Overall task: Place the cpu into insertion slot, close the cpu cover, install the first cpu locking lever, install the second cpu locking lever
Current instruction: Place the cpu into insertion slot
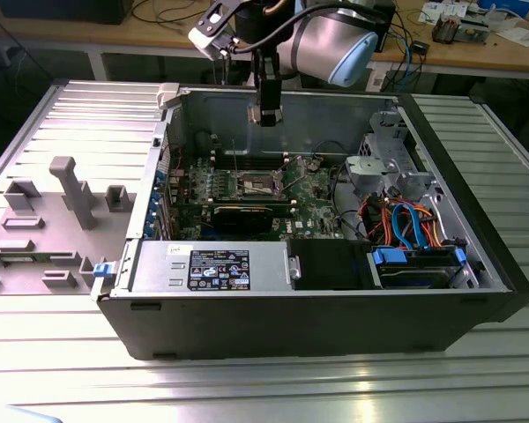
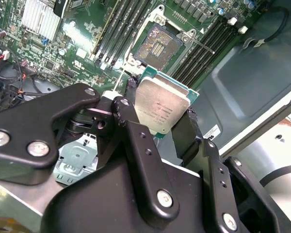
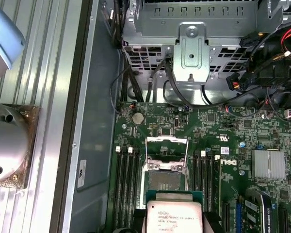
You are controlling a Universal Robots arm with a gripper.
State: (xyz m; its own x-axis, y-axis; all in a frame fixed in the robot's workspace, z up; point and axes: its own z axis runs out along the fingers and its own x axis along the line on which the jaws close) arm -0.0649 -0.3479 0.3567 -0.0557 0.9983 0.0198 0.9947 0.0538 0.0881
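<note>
cpu (image 2: pixel 162 109) gripped by its edges between my fingers (image 2: pixel 184 138), metal top up, hanging well above the insertion slot (image 3: pixel 166 180), not seated. cpu cover (image 3: pixel 165 166) stands flipped open at the slot. All inside the open computer case (image 1: pixel 291 317), over the green motherboard (image 3: pixel 218 126).

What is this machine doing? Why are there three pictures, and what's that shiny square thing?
It's a robot arm reaching over an opened computer case that lies on a metal table. The exterior view watches from outside. The two wrist views come from cameras riding on the arm. Its gripper pinches the cpu, the shiny square chip, above the green board. The insertion slot, where the chip belongs, is empty, and its cpu cover is lifted open.
</note>
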